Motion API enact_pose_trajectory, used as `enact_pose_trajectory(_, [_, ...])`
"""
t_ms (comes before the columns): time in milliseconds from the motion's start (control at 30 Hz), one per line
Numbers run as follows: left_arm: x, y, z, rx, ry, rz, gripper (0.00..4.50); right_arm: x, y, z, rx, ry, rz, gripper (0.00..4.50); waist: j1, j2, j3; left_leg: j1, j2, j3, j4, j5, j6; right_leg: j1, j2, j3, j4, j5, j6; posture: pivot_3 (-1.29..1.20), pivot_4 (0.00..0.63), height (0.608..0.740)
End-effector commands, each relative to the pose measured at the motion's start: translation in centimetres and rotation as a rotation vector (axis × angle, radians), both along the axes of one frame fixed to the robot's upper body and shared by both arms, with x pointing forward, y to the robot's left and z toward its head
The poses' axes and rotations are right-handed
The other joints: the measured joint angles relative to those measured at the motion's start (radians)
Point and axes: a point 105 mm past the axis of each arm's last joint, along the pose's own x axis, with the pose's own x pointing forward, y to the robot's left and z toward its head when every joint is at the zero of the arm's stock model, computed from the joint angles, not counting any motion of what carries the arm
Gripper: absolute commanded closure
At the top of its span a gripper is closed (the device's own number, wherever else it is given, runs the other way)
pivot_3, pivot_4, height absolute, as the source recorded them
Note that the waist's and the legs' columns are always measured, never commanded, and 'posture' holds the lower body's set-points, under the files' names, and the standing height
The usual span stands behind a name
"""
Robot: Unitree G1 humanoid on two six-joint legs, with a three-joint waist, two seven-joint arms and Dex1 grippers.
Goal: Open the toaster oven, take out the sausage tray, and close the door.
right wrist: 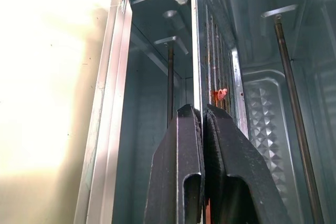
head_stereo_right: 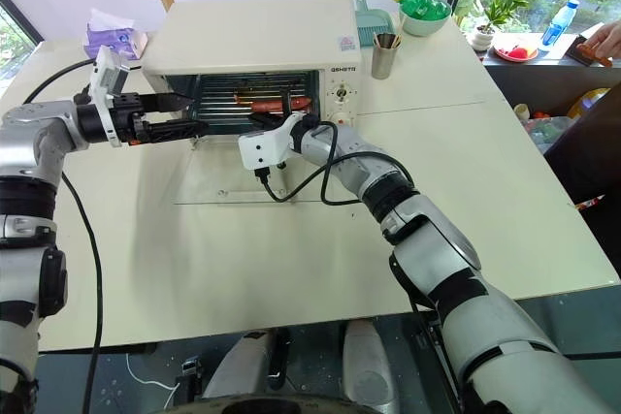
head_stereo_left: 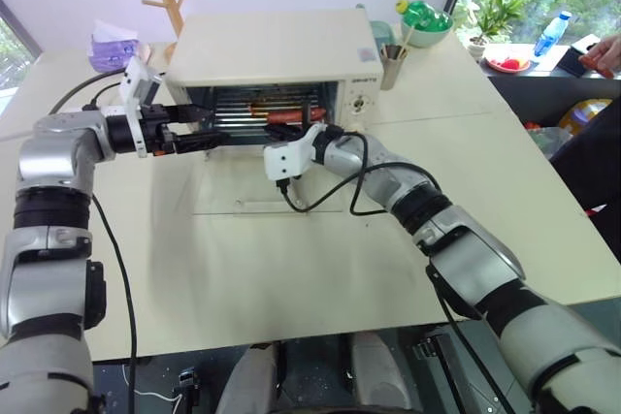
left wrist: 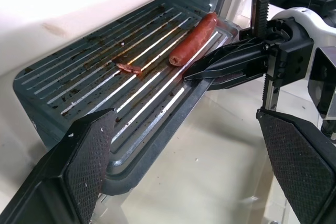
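On the pale table [head_stereo_left: 291, 269], the cream-white boxy toaster oven [head_stereo_left: 281, 50] stands with its clear glass door [head_stereo_left: 272, 186] folded flat. The right pincer [left wrist: 197, 73] clamps the rim of the ribbed silver sausage tray [left wrist: 105, 98], holding 1 red sausage [left wrist: 193, 39]; the left pincer [head_stereo_left: 209, 128] gapes wide beside it.

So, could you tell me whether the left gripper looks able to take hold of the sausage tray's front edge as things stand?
Probably yes: the left gripper is open just before the sausage tray's rim, while the right gripper pinches its far corner.
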Motion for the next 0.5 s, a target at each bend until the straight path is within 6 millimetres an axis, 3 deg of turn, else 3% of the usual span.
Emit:
enact_pose_trajectory(33, [0.1,0.1,1.9,0.003,-0.065,0.004,0.00,-0.4,1.2,1.9,0.027,-0.063,0.034,4.43,0.000,0.000,0.000,0.000,0.000,0.000,0.000,0.000,0.000,0.000,0.000,0.000,0.000,0.000,0.000,0.00,0.150,0.740])
enact_pose_trajectory(367, [0.0,0.2,2.2,0.001,-0.072,0.007,0.00,0.1,2.6,1.6,0.016,-0.033,0.036,4.43,-0.006,0.000,0.000,0.002,0.009,0.004,0.000,-0.002,0.004,0.000,0.007,0.002,0.000,0.003,-0.005,0.00,0.150,0.740])
enact_pose_trajectory(500, [-0.1,0.2,2.3,0.002,-0.075,0.009,0.00,0.3,2.9,1.7,-0.002,-0.052,0.032,3.03,-0.008,0.000,0.000,0.003,0.014,0.005,0.000,-0.002,0.003,0.000,0.012,0.003,0.000,0.004,-0.007,0.00,0.150,0.740])
